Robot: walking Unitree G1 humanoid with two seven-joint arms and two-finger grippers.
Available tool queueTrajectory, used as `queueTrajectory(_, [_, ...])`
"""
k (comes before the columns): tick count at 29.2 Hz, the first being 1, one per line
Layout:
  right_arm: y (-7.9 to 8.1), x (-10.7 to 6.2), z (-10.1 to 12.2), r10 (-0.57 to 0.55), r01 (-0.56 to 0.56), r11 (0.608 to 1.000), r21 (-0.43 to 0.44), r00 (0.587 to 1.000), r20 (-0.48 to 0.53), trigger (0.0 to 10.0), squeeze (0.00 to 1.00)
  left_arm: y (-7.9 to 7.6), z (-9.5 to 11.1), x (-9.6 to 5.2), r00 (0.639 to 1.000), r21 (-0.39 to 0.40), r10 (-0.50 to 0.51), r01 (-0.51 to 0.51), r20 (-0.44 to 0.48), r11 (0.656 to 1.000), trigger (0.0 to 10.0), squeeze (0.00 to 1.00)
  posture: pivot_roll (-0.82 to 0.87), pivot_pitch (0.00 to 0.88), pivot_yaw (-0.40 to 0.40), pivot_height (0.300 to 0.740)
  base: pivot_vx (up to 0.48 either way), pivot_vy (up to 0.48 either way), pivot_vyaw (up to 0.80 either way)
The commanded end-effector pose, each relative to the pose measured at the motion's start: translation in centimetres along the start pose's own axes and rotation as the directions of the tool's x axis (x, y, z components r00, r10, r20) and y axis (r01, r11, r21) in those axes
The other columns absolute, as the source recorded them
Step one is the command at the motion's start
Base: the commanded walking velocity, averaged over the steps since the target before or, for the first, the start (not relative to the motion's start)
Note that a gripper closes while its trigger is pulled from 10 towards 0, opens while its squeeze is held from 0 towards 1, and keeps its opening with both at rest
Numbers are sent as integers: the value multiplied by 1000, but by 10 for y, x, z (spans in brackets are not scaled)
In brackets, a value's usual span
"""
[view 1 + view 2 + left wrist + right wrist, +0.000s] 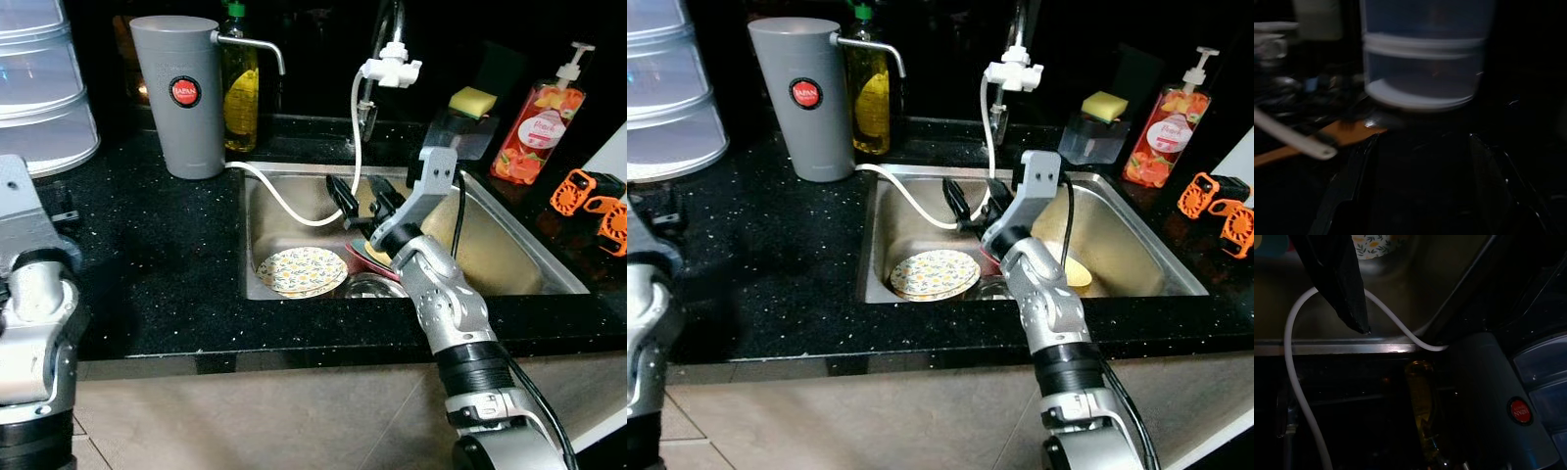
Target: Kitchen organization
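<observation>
Right gripper [364,205], fingers spread open, hangs above the steel sink [509,257] beside a floral plate [302,270]; left gripper's [1420,196] finger state cannot be told.

The robot's right arm [446,304] was brushed silver, built of rounded segments, with a black ribbed collar near the elbow and a black cable looping alongside. Its pincer [367,201] had two long black fingers. The left arm [34,323] matched, silver with black joints.

Home kitchen: steel sink [509,257], tap [384,39], black counter [157,264]
</observation>
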State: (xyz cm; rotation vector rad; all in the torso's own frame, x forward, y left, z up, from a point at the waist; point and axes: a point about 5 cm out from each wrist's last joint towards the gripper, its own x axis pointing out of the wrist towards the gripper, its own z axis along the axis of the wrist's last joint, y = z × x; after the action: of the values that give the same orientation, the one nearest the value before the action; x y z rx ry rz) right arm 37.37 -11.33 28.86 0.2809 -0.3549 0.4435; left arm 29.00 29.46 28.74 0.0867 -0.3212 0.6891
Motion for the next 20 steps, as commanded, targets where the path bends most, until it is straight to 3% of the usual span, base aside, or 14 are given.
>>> queueTrajectory(1, [-14,-4,4,-60,60,998,-22,998,-4,10000,0,20,-4,7,992,103,124,-123,-6,987,10000,0,171,147,-94,740,0,0,0])
queueTrajectory(2, [-19,-5,4,-81,81,996,-27,997,-6,10000,0,27,-7,9,985,151,173,-170,-11,974,10000,0,171,140,-93,740,0,0,0])
queueTrajectory(7, [-26,-7,5,-118,118,992,-37,993,-9,10000,0,37,-15,11,976,190,218,-210,-20,959,10000,0,171,137,-95,740,0,0,0])
queueTrajectory(11, [-31,-9,8,-142,142,989,-47,990,-5,10000,0,24,-13,8,986,150,155,-163,62,975,10000,0,164,134,-95,740,0,0,0])
queueTrajectory(13, [-31,-8,9,-146,146,988,-55,989,1,10000,0,23,-6,7,975,207,181,-205,127,957,10000,0,164,134,-95,740,0,0,0])
queueTrajectory(14, [-31,-8,9,-146,146,988,-55,989,1,10000,0,23,-6,7,975,207,181,-205,127,957,10000,0,164,134,-95,740,0,0,0])
queueTrajectory(16, [-32,-8,10,-153,153,986,-67,988,5,10000,0,36,-10,8,949,243,295,-313,110,918,10000,0,164,130,-96,740,0,0,0])
queueTrajectory(20, [-33,-7,11,-158,158,985,-73,987,7,10000,0,43,-14,9,935,244,345,-354,83,903,10000,0,166,129,-98,740,0,0,0])
